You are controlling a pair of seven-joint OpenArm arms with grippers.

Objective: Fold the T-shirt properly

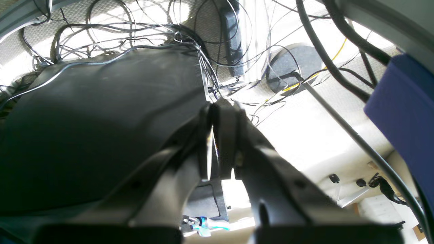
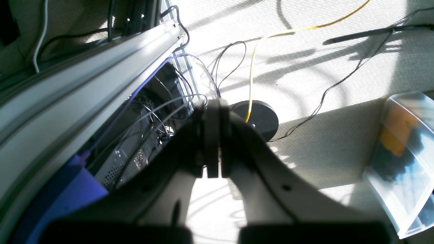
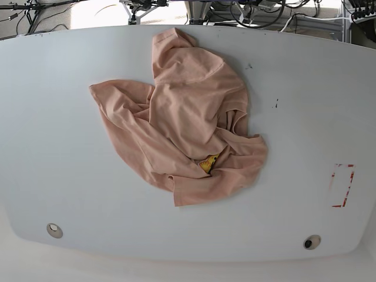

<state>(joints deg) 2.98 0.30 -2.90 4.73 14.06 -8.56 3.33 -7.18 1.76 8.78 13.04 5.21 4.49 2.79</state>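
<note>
Surface: white desk (image 3: pixel 70 176) is seen from above in the base view; cables and stands are seen along the top edge of the frame.
T-shirt: the T-shirt (image 3: pixel 182 123) is lying crumpled in the centre of the desk, a little toward the upper part of the frame. Layers are folded over each other, and a small yellow emblem (image 3: pixel 207 163) is only partly shown between two folds, below the centre.
Left claw: the left claw (image 1: pixel 217 112) is closed, nothing is held; it is pointed at cables and floor, away from the desk.
Right claw: the right claw (image 2: pixel 212 108) is pressed together and empty, also over the floor.
Progress: folding is judged as not yet begun; the cloth must first be spread flat.
Risk: if a bunched layer is pinched, two layers could be lifted together and the tangle made worse. A hidden sleeve could be dragged under the body.
Edges and room: wide bare desk is left on the left, right and lower sides. Less room is left at the top, where the cloth comes near the desk edge. A red marking (image 3: pixel 342 185) is at the lower right, well apart.
</note>
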